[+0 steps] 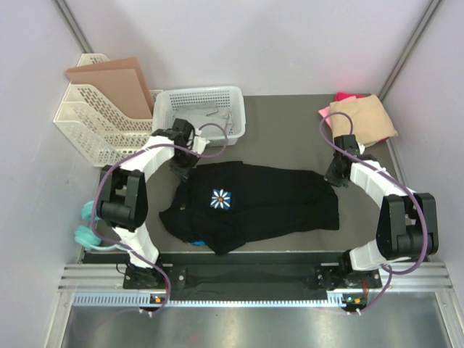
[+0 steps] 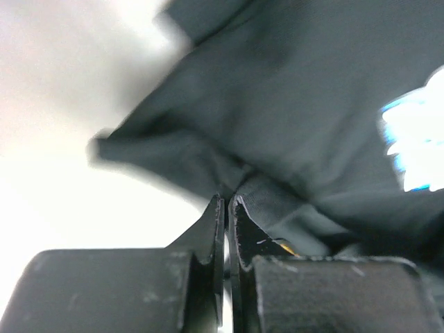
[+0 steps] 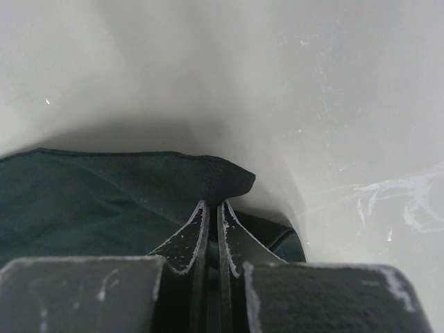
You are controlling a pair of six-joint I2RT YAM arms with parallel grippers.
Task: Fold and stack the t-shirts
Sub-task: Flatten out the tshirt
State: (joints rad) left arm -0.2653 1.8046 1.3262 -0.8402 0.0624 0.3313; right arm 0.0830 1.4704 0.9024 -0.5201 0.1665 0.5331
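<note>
The black t-shirt [image 1: 275, 199] lies crumpled across the middle of the table, its blue-and-white print [image 1: 220, 199] facing up. My left gripper [image 1: 181, 172] sits at the shirt's far left corner. In the left wrist view the left gripper [image 2: 227, 201] is shut, pinching a fold of the black cloth [image 2: 298, 118]. My right gripper [image 1: 335, 179] is at the shirt's far right corner. The right wrist view shows the right gripper [image 3: 214, 202] shut on the shirt's hemmed edge [image 3: 139, 194]. A tan t-shirt [image 1: 364, 119] lies folded at the back right, on top of a pink one [image 1: 341, 97].
A white mesh basket [image 1: 199, 110] stands behind the left gripper. Brown cardboard sheets [image 1: 116, 81] lean in a white rack [image 1: 83, 123] at the back left. A teal object [image 1: 88, 233] sits off the table's left edge.
</note>
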